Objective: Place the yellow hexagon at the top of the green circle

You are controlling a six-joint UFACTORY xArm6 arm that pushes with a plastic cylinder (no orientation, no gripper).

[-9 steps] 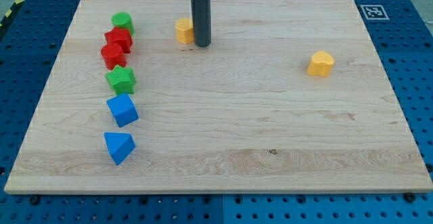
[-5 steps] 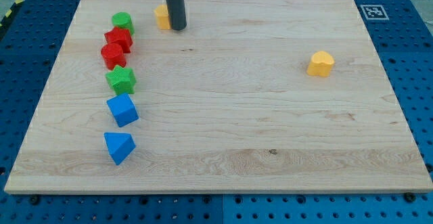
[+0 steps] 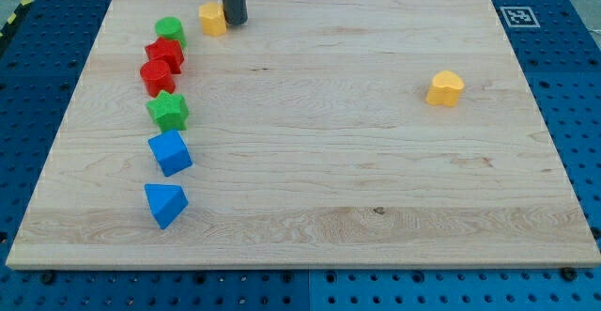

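Note:
The yellow hexagon [image 3: 212,18] lies near the board's top edge, up and to the right of the green circle [image 3: 170,32], with a small gap between them. My tip [image 3: 234,23] touches the hexagon's right side. The dark rod rises from there out of the view's top.
Below the green circle runs a column of blocks: two red blocks [image 3: 161,64], a green star [image 3: 168,111], a blue cube [image 3: 170,152] and a blue triangle [image 3: 164,203]. A second yellow block [image 3: 445,88] sits at the right. The wooden board [image 3: 376,161] has a marker tag [image 3: 516,16] at its top right corner.
My tip has slid left and up, pushing the yellow hexagon from right of the column toward the green circle and closer to the board's top edge. The other blocks have not moved.

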